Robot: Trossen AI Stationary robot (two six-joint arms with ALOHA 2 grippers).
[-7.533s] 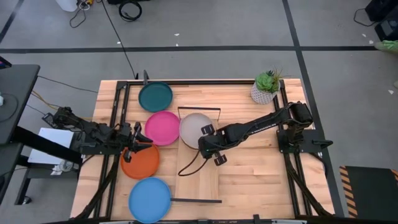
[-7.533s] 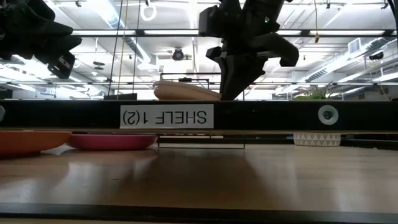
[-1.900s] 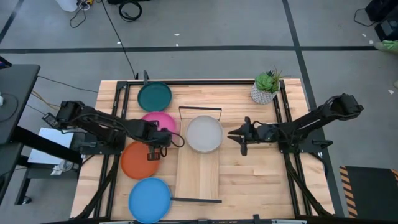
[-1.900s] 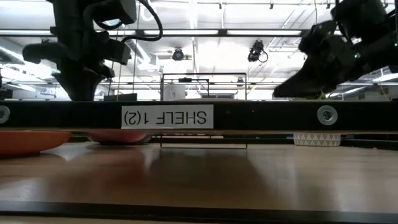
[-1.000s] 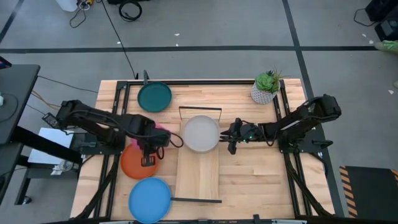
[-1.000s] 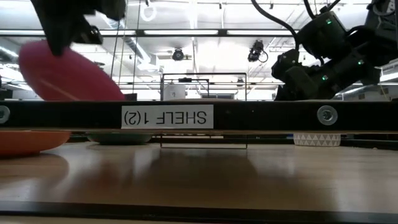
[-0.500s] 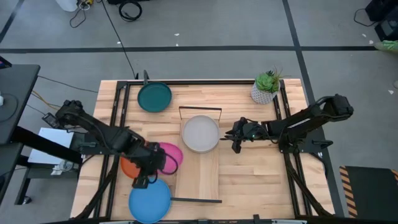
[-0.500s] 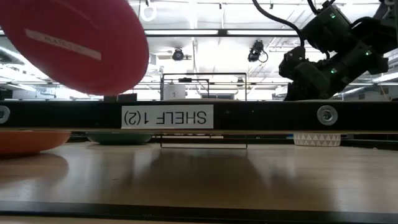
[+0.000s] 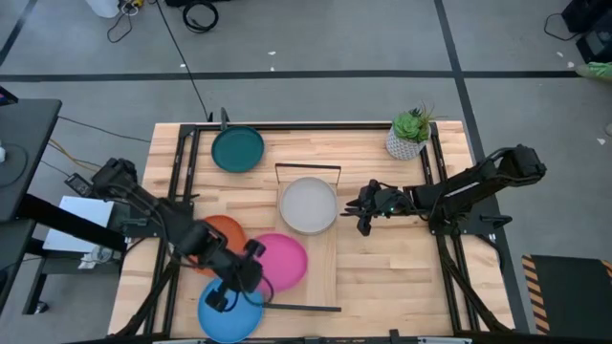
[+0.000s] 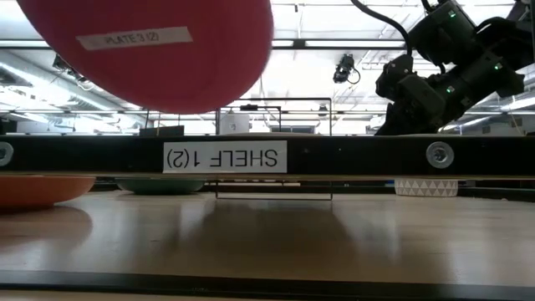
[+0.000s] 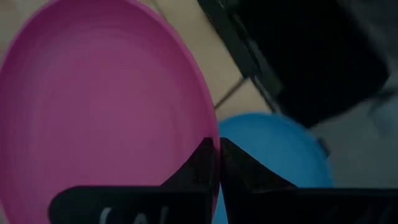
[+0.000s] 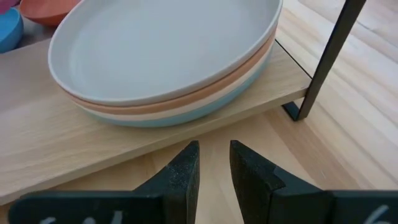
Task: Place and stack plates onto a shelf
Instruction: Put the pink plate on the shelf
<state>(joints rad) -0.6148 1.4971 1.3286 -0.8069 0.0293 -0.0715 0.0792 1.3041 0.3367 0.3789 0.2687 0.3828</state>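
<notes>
My left gripper (image 9: 251, 270) is shut on a magenta plate (image 9: 278, 260) and holds it in the air over the near half of the shelf (image 9: 323, 279), a light-wood plank. In the low view the plate's underside (image 10: 150, 50) shows high up. A stack of plates, grey (image 12: 161, 43) on tan on light blue, rests on the shelf's far half (image 9: 308, 204). My right gripper (image 9: 358, 206) stands open just right of that stack, its fingers (image 12: 186, 168) pointing at it without touching. My left gripper pinches the magenta plate's rim (image 11: 208, 140) between its two fingers, on the plate's near-left side. The fingers come from the table's near left, pointing steeply down. The plate is lifted clear, right side up and close to level.
A bright blue plate (image 9: 228, 311) lies at the near left, an orange plate (image 9: 218, 232) beside it under my left arm, and a dark teal plate (image 9: 237, 148) at the far left. A potted plant (image 9: 409, 134) stands at the far right. Black wire frames (image 12: 329, 56) rise at the shelf's ends.
My left gripper has carried the magenta plate from beside the stack toward the table's near edge and to the right, to above the shelf's near half; the plate stays clear of the table and has levelled out from a tilt.
</notes>
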